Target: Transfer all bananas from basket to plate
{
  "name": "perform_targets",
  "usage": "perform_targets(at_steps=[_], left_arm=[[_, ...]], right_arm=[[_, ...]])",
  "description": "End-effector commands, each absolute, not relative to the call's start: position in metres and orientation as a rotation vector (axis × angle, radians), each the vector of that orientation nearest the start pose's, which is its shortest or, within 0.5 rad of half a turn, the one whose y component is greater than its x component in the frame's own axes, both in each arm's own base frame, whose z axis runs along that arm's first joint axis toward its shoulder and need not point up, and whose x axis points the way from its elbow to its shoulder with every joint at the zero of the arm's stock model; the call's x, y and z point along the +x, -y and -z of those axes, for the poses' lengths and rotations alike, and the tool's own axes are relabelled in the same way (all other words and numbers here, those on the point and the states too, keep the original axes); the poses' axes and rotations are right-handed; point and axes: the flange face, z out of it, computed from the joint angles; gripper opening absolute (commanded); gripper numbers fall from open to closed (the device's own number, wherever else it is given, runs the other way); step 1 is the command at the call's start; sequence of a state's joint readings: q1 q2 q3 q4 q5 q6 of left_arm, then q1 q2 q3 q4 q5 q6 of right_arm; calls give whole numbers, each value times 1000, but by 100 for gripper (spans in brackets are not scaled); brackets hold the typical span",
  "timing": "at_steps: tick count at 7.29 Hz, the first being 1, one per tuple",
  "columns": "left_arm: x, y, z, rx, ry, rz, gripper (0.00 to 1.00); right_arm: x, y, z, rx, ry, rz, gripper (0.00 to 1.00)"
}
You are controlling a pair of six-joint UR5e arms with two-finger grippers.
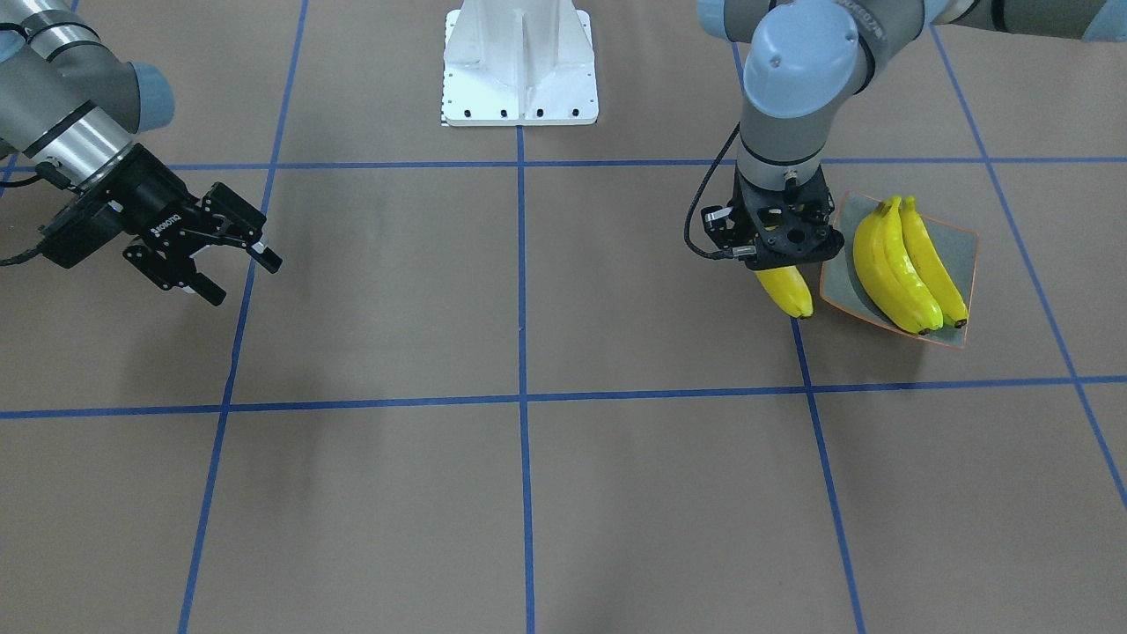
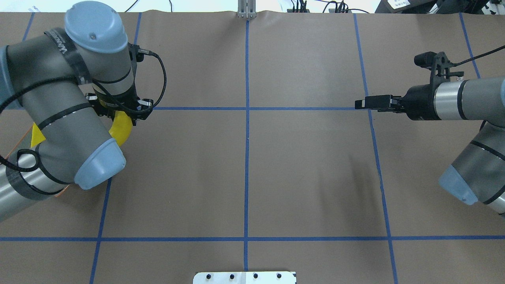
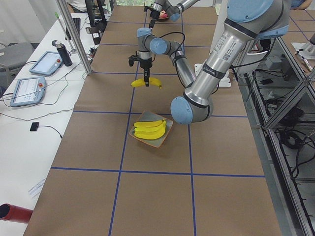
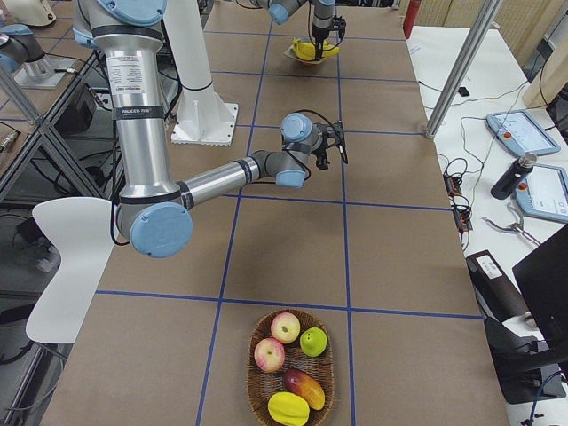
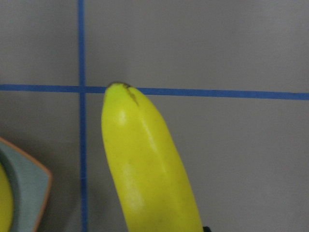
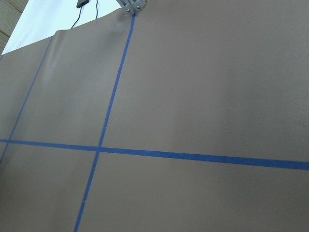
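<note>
Pinching one banana (image 1: 786, 289), your left jaws are hanging just beside the plate (image 1: 958, 255); other bananas (image 1: 889, 264) are lying on it. Your right jaws are gaping, empty. Basket (image 4: 252, 377) is showing none left.

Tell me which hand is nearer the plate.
Left. The left hand holds a banana raised just beside the plate's edge, on the side toward the middle of the table. The right hand hangs open far across the table.
</note>
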State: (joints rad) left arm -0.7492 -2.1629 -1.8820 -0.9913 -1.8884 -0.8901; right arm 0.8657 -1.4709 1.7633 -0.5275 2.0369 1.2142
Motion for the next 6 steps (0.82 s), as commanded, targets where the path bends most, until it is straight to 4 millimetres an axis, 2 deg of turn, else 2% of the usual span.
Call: perform_targets(at_steps=[1,2,6], left_arm=[[370,474,-324,-44,-214,11,0],[381,464,-340,-68,-122,-11,0],[395,481,-389,-94,26,-7,0]], right_arm=[[-256,466,-414,425,1259,-155,100],[-257,470,-427,413,1244,-160,100],[-257,471,-430,412,1242,-163,100]])
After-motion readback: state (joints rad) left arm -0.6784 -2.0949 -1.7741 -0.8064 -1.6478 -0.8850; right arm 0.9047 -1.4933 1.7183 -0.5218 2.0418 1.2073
